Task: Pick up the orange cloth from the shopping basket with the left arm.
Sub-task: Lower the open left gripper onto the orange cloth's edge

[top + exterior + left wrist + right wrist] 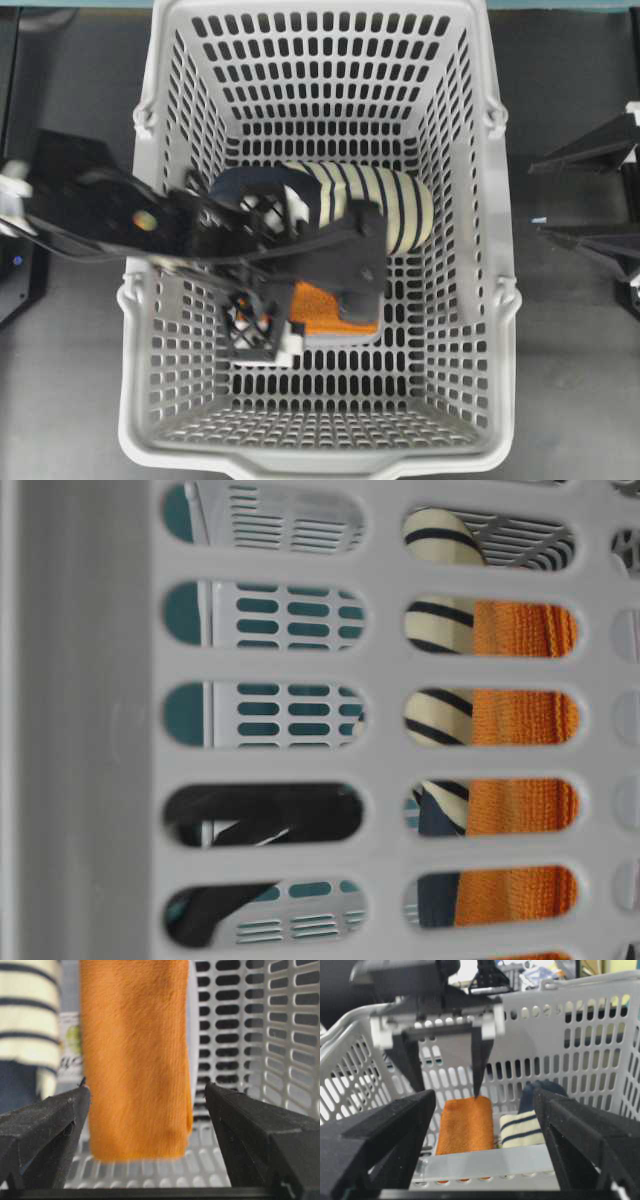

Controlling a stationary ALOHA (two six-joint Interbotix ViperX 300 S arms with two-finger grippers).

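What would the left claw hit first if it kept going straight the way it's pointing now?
Most likely the folded orange terry cloth, lying centred between the left claw's open fingers; depth is unclear.

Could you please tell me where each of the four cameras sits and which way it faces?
Overhead: above, looking straight down into the shopping basket; left arm reaches in.
Table-level: low outside, looking through the basket's slotted wall; a dark arm part shows.
Left wrist: on the left arm, facing the orange cloth between open fingers.
Right wrist: outside the basket, facing the left end effector above the cloth.
All four share the cloth and the striped slipper.
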